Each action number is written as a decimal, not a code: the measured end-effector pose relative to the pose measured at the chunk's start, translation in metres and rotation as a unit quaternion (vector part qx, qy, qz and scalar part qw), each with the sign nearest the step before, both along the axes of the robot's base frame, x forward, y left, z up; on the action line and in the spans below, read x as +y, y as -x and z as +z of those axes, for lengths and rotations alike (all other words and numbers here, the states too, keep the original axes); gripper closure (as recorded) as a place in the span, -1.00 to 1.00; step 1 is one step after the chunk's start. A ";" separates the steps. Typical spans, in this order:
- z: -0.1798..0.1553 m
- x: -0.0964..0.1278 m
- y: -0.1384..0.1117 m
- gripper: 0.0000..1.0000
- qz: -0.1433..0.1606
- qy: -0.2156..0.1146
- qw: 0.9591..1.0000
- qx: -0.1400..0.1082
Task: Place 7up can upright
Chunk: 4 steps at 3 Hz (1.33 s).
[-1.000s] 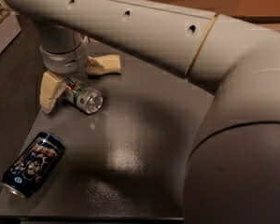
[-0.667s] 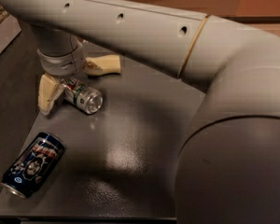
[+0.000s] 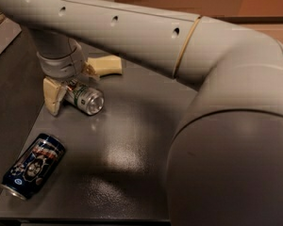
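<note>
The 7up can [image 3: 86, 98] is silver with green markings. It lies on its side on the dark grey table [image 3: 132, 154], its shiny end facing front right. My gripper [image 3: 85, 87] hangs over the can's rear end, with the fingers spread wide. One cream finger [image 3: 52, 97] points down at the can's left, close to or touching it. The other finger [image 3: 105, 65] points down behind the can and clear of it. The can's back end is hidden under the wrist.
A dark blue can with red-and-white graphics [image 3: 33, 165] lies on its side near the table's front left corner. My large arm [image 3: 226, 126] covers the right half of the view. The table's front edge [image 3: 85, 218] is close below.
The arm has shifted slightly in the view. The gripper and the 7up can stay in about the same place, and the can still lies on its side.
</note>
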State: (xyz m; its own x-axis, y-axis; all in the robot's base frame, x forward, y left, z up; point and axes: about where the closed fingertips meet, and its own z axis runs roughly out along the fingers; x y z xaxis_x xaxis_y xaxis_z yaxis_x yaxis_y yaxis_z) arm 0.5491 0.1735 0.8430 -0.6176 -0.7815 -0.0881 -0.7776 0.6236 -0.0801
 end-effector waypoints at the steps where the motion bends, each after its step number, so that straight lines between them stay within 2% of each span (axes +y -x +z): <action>1: -0.001 -0.002 -0.001 -0.17 0.002 0.004 1.000 0.000; 2: 0.003 -0.003 -0.002 0.28 0.007 0.002 1.000 -0.002; 3: 0.021 -0.006 -0.003 0.74 0.014 -0.019 1.000 -0.016; 4: 0.043 -0.016 -0.003 1.00 0.028 -0.062 0.997 -0.035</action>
State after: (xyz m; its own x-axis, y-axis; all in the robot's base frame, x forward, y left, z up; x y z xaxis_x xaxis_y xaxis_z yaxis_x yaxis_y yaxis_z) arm 0.5517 0.1579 0.8858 -0.5618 -0.7955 -0.2273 -0.8070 0.5873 -0.0609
